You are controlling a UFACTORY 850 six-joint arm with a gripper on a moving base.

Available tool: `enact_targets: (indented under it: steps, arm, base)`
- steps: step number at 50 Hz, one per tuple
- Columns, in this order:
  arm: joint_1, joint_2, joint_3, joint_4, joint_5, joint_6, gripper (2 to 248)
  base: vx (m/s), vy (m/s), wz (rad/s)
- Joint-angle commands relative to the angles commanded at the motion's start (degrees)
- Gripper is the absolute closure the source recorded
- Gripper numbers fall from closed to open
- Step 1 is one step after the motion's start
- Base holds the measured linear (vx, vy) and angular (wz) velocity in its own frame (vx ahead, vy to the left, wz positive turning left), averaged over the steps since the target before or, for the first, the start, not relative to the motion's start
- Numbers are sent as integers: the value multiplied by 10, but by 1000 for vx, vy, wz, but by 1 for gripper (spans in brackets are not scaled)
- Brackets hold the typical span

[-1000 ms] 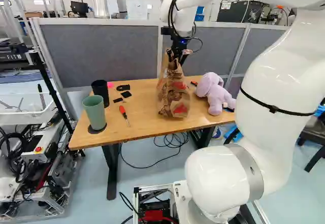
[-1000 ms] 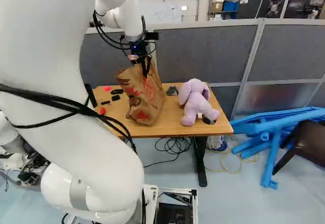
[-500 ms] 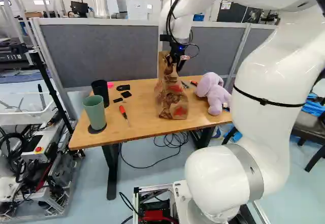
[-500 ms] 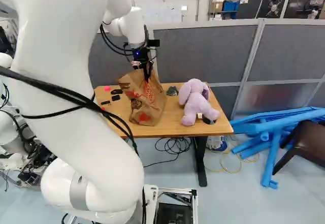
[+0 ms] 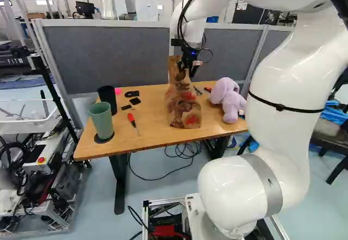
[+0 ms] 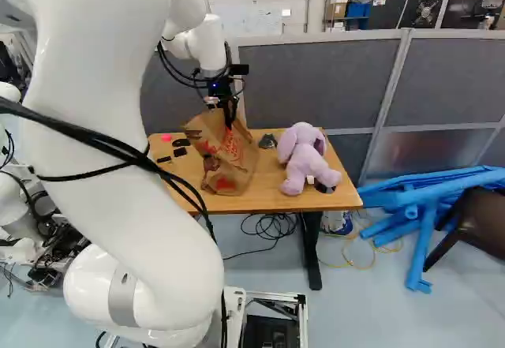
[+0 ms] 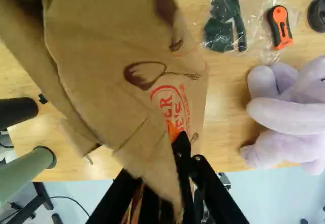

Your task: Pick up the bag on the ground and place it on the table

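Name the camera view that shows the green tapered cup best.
The left base view: there the green cup stands whole and unblocked. The wrist view catches only part, cut off at its edge; the right base view shows none, the white robot arm likely hiding it.

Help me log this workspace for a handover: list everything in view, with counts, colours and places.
Paper bag: one, brown, on the table below the end effector
Table: one, wood-coloured top, ahead
Plush toy: one, lilac, on the table
Green cup: one, beside the black cup
Black cup: one, on the table
Screwdriver: one, red handle, on the table
Flat pieces: at least three, black, near the cups
Cutter: one, orange and black, near the toy
Partition: grey, behind the table
Tubes: several, blue, right base view's right
Chair: one, dark, by the tubes
Arm: one, white, rising from the base
End effector: one, black, at the bag's top
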Motion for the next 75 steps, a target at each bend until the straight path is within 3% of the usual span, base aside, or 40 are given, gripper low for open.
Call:
enact_targets:
  steps: [4,5,9,10,14,15,19,20,25,26,30,31,75]
  arm:
    - [0,0,0,0,0,0,208]
    - [0,0,0,0,0,0,175]
    - [0,0,0,0,0,0,175]
    - [0,0,0,0,0,0,141]
    - [0,0,0,0,0,0,141]
    - [0,0,0,0,0,0,107]
    - [0,0,0,0,0,0,107]
    - [0,0,0,0,0,0,70]
    - [0,0,0,0,0,0,70]
    - [0,0,0,0,0,0,34]
    - [0,2,0,0,0,0,34]
    - [0,3,0,0,0,0,3]
    - [2,76,5,0,0,0,3]
  base:
    - [0,0,0]
    - [0,0,0]
    - [0,0,0]
    - [0,0,0]
    - [0,0,0]
    - [0,0,0]
    - [0,0,0]
    - [0,0,0]
    - [0,0,0]
    - [0,0,0]
    - [0,0,0]
    - [0,0,0]
    - [0,0,0]
